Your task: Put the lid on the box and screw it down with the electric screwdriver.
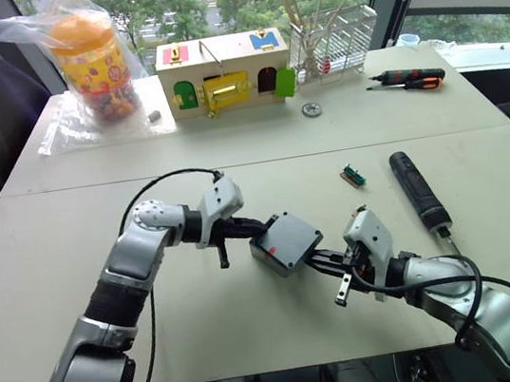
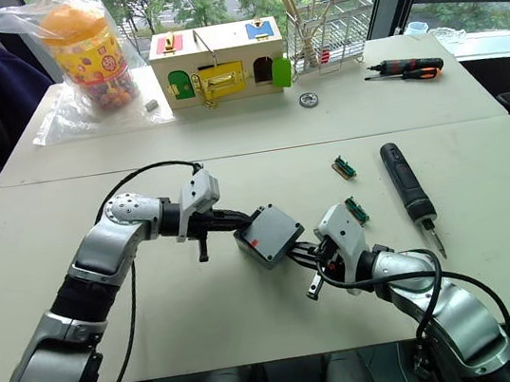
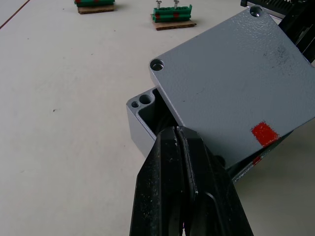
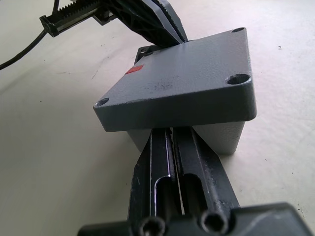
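The box (image 1: 279,255) sits on the bench (image 1: 74,266) between the two end effectors, with the lid (image 1: 288,237) lying on top of it but skewed, so one corner of the box's open rim shows past the lid's edge in the left wrist view. A red mark (image 3: 265,133) is on the lid's top face near the left end effector.

The left end effector (image 3: 179,147) has its two black fingers pressed together with no gap, tips touching the box's exposed rim just under the lid's overhanging edge. It grips nothing.

The right end effector (image 4: 171,135) comes at the box from the opposite side. Its fingers are also closed against each other, tips against the box wall just below the lid's overhang, and nothing is clamped between them.

The electric screwdriver (image 1: 417,189) lies flat on the bench beyond the right end effector and to its outer side, apart from it, with the thin bit pointing toward the robot. Two small green parts (image 2: 345,167) lie on the bench near it.
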Controlling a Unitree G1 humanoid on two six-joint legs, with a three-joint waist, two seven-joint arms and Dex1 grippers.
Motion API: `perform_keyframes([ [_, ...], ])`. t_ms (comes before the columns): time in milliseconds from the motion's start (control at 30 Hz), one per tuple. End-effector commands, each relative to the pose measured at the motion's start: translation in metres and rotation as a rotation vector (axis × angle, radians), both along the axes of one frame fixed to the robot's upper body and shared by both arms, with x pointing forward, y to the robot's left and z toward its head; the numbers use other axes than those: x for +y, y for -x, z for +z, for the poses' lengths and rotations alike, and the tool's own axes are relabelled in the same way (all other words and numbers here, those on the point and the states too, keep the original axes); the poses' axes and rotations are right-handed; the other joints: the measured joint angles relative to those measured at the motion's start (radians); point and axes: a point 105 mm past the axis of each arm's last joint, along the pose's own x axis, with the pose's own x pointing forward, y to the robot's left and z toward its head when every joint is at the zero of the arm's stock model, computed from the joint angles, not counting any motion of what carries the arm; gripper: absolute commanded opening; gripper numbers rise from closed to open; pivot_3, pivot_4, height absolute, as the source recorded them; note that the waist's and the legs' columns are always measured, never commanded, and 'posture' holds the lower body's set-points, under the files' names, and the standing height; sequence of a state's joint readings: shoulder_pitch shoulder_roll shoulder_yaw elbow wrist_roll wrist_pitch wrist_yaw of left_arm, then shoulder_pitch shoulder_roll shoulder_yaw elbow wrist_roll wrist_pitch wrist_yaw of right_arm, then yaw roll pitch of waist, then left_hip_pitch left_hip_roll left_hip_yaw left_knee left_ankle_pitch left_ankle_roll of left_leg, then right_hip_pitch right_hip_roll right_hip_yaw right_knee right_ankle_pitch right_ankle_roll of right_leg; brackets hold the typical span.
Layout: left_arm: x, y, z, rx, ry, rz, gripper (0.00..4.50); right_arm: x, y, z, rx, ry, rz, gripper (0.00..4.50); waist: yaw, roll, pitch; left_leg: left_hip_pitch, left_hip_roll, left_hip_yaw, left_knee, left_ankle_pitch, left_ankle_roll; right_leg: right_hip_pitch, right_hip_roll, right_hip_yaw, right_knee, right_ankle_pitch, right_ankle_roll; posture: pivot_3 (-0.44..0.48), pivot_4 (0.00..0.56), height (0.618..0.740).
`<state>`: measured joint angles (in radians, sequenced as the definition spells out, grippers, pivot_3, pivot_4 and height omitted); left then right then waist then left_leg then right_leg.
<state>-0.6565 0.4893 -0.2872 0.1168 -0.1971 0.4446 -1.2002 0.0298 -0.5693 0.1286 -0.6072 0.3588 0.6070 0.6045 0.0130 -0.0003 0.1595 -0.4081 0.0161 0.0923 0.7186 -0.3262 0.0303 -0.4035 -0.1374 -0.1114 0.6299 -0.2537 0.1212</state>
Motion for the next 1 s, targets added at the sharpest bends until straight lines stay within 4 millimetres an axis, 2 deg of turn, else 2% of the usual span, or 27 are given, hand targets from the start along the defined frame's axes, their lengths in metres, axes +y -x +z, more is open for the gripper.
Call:
perform_keyframes([
  [33, 0.002, -0.003, 0.008, -0.023, 0.002, 0.001, 0.00, 0.005, 0.001, 0.014, -0.053, -0.026, 0.019, 0.05, 0.000, 0.000, 0.000, 0.000, 0.000, 0.000, 0.000, 0.000, 0.000, 0.000, 0.000, 0.000, 0.000, 0.000, 0.000, 0.000, 0.150, 0.711],
  [233, 0.004, -0.006, 0.023, -0.010, 0.066, 0.028, 0.00, -0.002, 0.002, 0.009, -0.039, -0.003, 0.008, 0.05, 0.000, 0.000, 0.000, 0.000, 0.000, 0.000, 0.000, 0.000, 0.000, 0.000, 0.000, 0.000, 0.000, 0.000, 0.000, 0.000, 0.150, 0.711],
  [433, 0.008, -0.004, 0.029, 0.005, 0.085, 0.025, 0.00, -0.011, 0.003, 0.006, -0.029, 0.033, -0.008, 0.05, 0.001, 0.000, 0.000, 0.000, 0.000, 0.000, 0.000, 0.000, 0.000, 0.000, 0.000, 0.000, 0.000, 0.000, 0.000, 0.000, 0.150, 0.711],
  [633, 0.009, -0.007, 0.027, 0.006, 0.082, 0.041, 0.00, -0.023, 0.003, 0.010, -0.036, 0.040, -0.043, 0.05, 0.001, 0.000, 0.000, 0.000, 0.000, 0.000, 0.000, 0.000, 0.000, 0.000, 0.000, 0.000, 0.000, 0.000, 0.000, 0.000, 0.150, 0.711],
  [1000, 0.004, -0.012, 0.019, -0.022, 0.046, 0.031, 0.00, -0.017, 0.003, 0.017, -0.044, 0.019, -0.027, 0.05, 0.001, 0.000, 0.000, 0.000, 0.000, 0.000, 0.000, 0.000, 0.000, 0.000, 0.000, 0.000, 0.000, 0.000, 0.000, 0.000, 0.150, 0.711],
])
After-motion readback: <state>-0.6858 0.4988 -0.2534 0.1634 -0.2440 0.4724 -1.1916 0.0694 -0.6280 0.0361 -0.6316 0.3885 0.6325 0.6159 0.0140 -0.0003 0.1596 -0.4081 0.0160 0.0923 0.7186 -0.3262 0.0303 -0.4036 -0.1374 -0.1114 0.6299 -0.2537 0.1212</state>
